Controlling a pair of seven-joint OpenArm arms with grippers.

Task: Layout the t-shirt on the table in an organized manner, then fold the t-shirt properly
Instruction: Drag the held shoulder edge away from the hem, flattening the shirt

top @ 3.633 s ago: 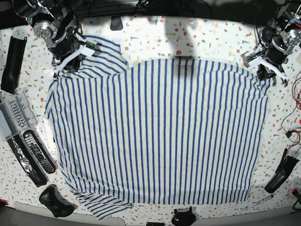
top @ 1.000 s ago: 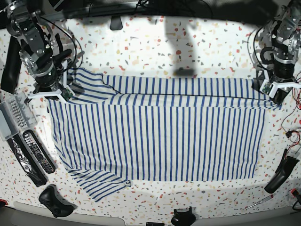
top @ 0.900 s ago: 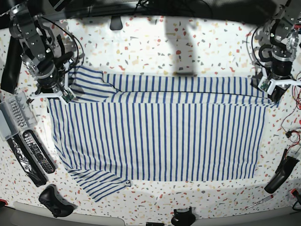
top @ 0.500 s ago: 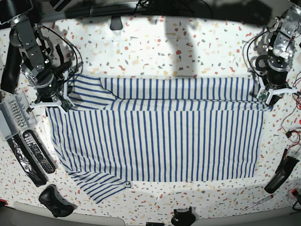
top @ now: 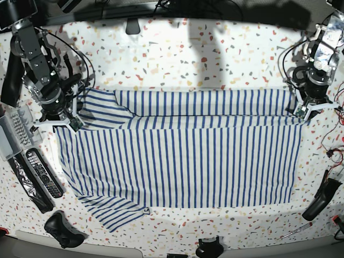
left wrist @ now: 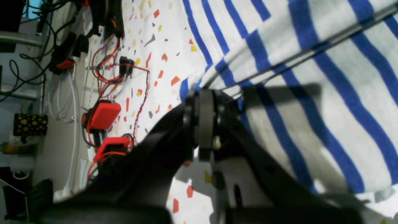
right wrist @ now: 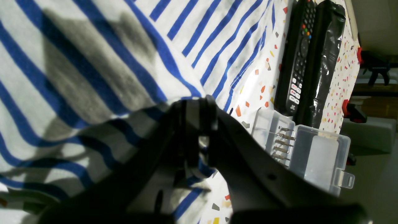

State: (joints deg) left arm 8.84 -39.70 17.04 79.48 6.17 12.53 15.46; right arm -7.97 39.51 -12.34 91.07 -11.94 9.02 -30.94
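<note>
Both closed grippers – left gripper (top: 304, 112), right gripper (top: 60, 119) – dragged the blue-striped white cloth t-shirt (top: 183, 156) edge nearer; uneven pull on speckled terrazzo table (top: 215, 54) risks skewed fold

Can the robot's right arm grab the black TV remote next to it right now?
Probably not yet. The black button-covered TV remote lies uncovered near the right gripper, but its jaws are shut on the white blue-striped t-shirt.

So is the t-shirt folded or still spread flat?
Partly folded: the t-shirt has its far edge doubled over as a band along the top; the rest lies flat.
</note>
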